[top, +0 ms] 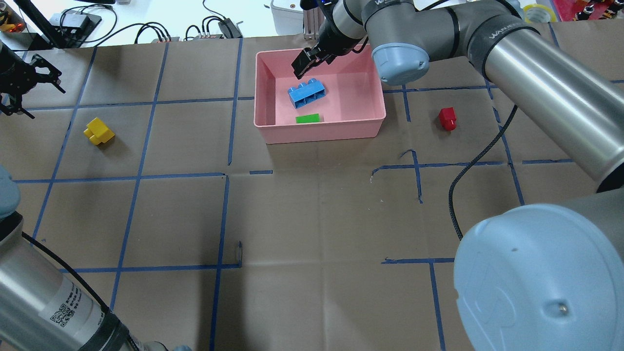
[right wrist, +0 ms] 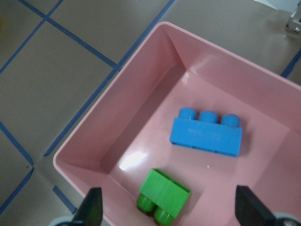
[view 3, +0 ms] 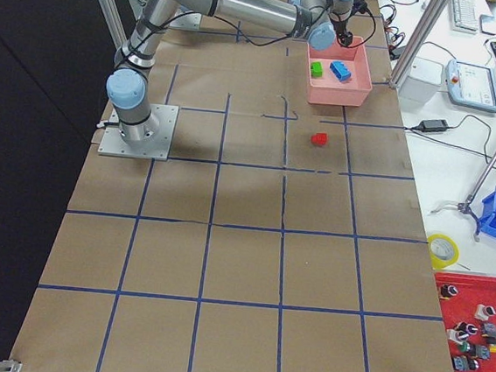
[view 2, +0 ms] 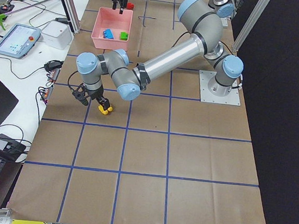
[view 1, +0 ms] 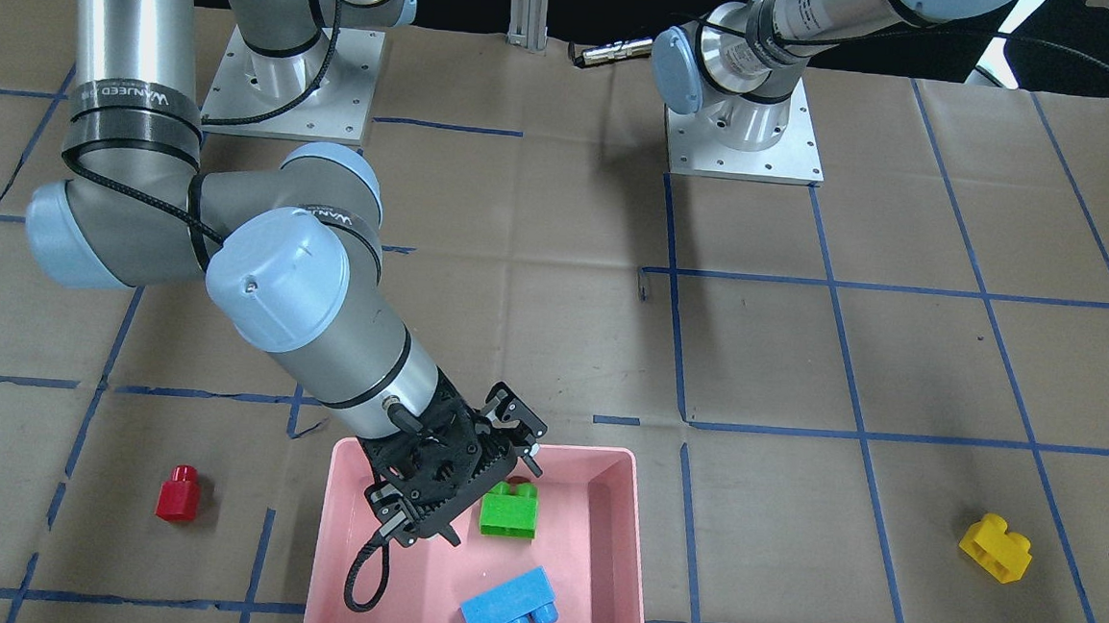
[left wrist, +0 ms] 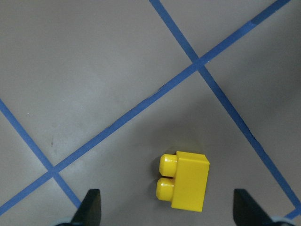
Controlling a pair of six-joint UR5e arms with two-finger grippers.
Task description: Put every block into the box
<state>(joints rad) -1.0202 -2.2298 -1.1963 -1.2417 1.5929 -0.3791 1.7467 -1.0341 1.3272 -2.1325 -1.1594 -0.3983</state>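
Two blocks lie inside the pink box: the green two-stud block near one wall and the blue three-stud block towards the middle. Two lie outside it on the paper-covered table. These are the red single-stud block, near the box, and the yellow two-stud block, well apart from it. The right gripper hangs over the box, fingers spread wide and holding nothing. The left gripper hangs above the yellow block, also spread wide and empty. All blocks appear to be rigid, light, hard plastic with smooth sides, so they should not deform but may slip under a shallow pinch. The yellow block lies on its side with its studs pointing towards one finger. Closing as aligned would likely bear on the rounded studs, so turn the wrist and take hold across the two flat side faces. No writing is legible on any block or on the box. A black strap on the right arm carries white lettering that appears to read "WANJEED". A QR label on the left arm is too small to read.
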